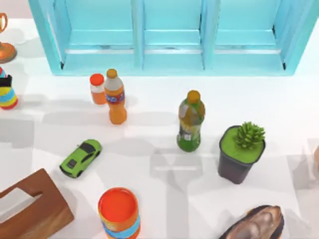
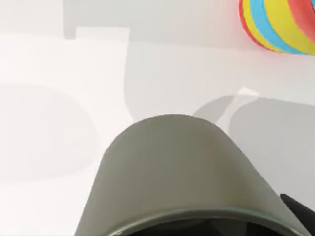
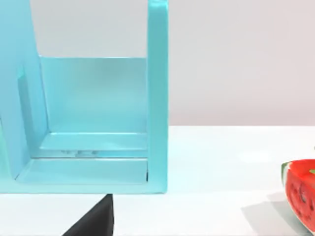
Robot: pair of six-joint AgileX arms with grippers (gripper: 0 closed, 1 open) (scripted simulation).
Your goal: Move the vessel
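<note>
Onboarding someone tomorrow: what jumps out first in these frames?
The turquoise shelf unit spans the far edge of the table in the top view. In front of it stand bright things: an orange soda bottle, a green bottle, a lime toy car and an orange canister near the front edge. In the left wrist view the grey cup looms close to the camera.

Mid-table is crowded: green bottle (image 1: 190, 121), orange bottle (image 1: 115, 97) w/ small one (image 1: 97, 88) beside it, plant pot (image 1: 240, 153), toy car (image 1: 80, 158), orange canister (image 1: 118, 212) near front. Open lane btwn bottles and shelf (image 1: 174, 37). Right side past pot isn't free.
</note>
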